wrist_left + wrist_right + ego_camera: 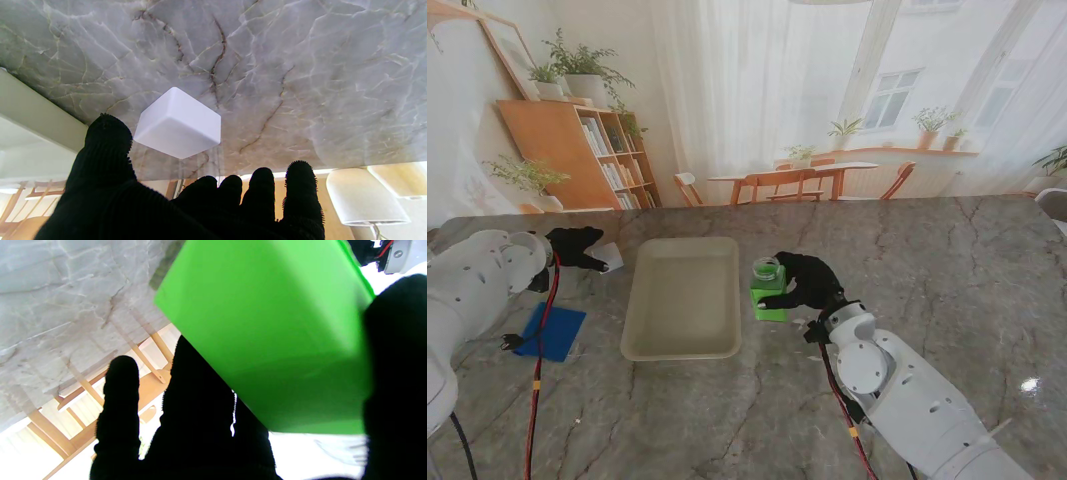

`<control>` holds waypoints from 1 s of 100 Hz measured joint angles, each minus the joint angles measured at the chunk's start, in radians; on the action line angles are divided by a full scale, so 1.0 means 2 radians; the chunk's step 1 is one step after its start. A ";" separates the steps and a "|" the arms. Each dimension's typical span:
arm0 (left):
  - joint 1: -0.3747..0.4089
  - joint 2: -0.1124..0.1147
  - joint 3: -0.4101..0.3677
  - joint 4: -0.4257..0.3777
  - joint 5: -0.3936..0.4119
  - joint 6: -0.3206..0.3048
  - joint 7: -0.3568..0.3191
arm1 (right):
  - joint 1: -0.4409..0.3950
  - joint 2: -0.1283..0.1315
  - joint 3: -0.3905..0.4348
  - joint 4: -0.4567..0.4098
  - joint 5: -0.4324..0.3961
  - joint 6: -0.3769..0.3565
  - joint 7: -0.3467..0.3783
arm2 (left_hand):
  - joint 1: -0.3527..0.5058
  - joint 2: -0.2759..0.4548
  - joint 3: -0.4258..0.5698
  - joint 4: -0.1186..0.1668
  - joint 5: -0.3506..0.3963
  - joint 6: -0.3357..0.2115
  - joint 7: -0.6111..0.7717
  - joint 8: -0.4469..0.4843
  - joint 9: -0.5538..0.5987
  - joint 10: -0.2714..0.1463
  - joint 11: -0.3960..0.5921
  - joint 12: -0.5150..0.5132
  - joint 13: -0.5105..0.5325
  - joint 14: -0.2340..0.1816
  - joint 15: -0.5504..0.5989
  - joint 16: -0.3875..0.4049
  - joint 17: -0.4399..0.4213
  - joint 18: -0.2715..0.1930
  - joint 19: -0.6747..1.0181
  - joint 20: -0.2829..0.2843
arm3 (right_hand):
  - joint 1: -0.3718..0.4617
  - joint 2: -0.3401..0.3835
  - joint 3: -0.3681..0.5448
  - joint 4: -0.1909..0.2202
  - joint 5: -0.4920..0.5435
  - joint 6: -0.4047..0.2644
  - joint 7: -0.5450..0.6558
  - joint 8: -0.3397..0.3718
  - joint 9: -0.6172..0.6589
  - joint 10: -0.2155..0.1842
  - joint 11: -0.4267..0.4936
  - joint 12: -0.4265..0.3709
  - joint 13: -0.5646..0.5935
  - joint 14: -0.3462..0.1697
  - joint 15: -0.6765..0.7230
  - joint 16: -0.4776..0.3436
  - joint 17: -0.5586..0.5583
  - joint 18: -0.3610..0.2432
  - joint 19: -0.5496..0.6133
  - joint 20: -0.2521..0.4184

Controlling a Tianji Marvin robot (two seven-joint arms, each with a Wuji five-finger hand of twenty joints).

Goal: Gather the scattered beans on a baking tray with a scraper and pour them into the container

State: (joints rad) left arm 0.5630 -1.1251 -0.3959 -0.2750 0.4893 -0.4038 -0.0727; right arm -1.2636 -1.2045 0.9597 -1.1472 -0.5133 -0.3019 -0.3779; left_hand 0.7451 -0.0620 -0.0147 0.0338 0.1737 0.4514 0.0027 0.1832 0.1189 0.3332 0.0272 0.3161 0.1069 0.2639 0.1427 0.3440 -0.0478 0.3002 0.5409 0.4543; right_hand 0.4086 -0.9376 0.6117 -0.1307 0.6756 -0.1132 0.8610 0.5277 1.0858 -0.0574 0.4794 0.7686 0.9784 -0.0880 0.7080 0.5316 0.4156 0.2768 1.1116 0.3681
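Note:
The cream baking tray (657, 345) lies in the middle of the table; I cannot make out any beans in it. Just right of it stands the green container (770, 298) (267, 326), with a clear round rim on top. My right hand (807, 280) (200, 426) is wrapped around it, thumb on one side and fingers on the other. A white block (611, 258) (178, 123) sits left of the tray's far corner. My left hand (575, 246) (186, 206) hovers right by it, open, with the thumb beside the block and not touching it.
A flat blue square (552, 332) lies on the table near my left arm, with a small black piece (512, 343) at its left edge. Red cables run along both arms. The marble table's far edge is beyond the tray.

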 measured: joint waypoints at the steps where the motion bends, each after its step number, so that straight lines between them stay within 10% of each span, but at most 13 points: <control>1: -0.001 -0.002 0.000 0.003 -0.001 -0.001 0.000 | 0.000 0.000 0.000 0.000 0.000 0.000 0.000 | 0.000 0.000 0.000 0.000 0.000 0.000 0.000 0.000 0.000 0.000 0.000 0.000 0.000 0.000 0.000 0.000 0.000 0.000 0.000 0.000 | 0.000 0.000 0.000 0.000 0.000 0.000 0.000 0.000 0.000 0.000 0.000 0.000 0.000 0.000 0.000 0.000 0.000 0.000 0.000 0.000; 63: 0.003 -0.026 0.020 0.008 -0.013 -0.001 -0.004 | 0.002 -0.004 -0.003 0.004 0.014 0.002 0.000 | 0.059 -0.017 -0.001 0.000 0.000 0.000 0.000 0.033 0.001 0.000 0.026 0.056 0.001 0.000 0.028 0.024 0.000 -0.019 0.051 0.003 | 0.000 0.000 0.000 0.000 0.000 0.000 0.000 0.000 0.000 0.000 0.000 0.000 0.000 0.000 0.003 0.003 0.000 0.000 0.000 0.001; 100: 0.008 -0.029 0.021 0.007 -0.018 0.011 -0.012 | 0.002 -0.005 -0.002 0.005 0.015 0.002 0.000 | 0.109 -0.029 0.000 0.000 -0.021 -0.020 0.040 0.239 0.017 -0.004 0.037 0.123 0.044 0.000 0.095 0.097 0.027 -0.043 0.137 0.063 | 0.002 0.000 0.000 -0.004 0.000 0.000 0.000 0.001 0.000 0.000 0.000 0.000 0.000 0.000 0.003 0.003 0.000 0.000 0.000 0.006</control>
State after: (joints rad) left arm 0.5787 -1.1840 -0.3534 -0.2604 0.4525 -0.3819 -0.0965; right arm -1.2602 -1.2145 0.9553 -1.1363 -0.4830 -0.2979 -0.3786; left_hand 0.9627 -0.1191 -0.0148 0.0337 0.1325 0.4122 0.0819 0.6614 0.1537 0.3252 0.1021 0.5619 0.1943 0.2639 0.3326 0.5390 0.0056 0.2132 0.8154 0.5793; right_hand 0.4128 -0.9378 0.6118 -0.1394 0.6760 -0.1132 0.8612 0.5288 1.0868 -0.0574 0.4794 0.7687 0.9784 -0.0872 0.7146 0.5367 0.4156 0.2770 1.1112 0.3800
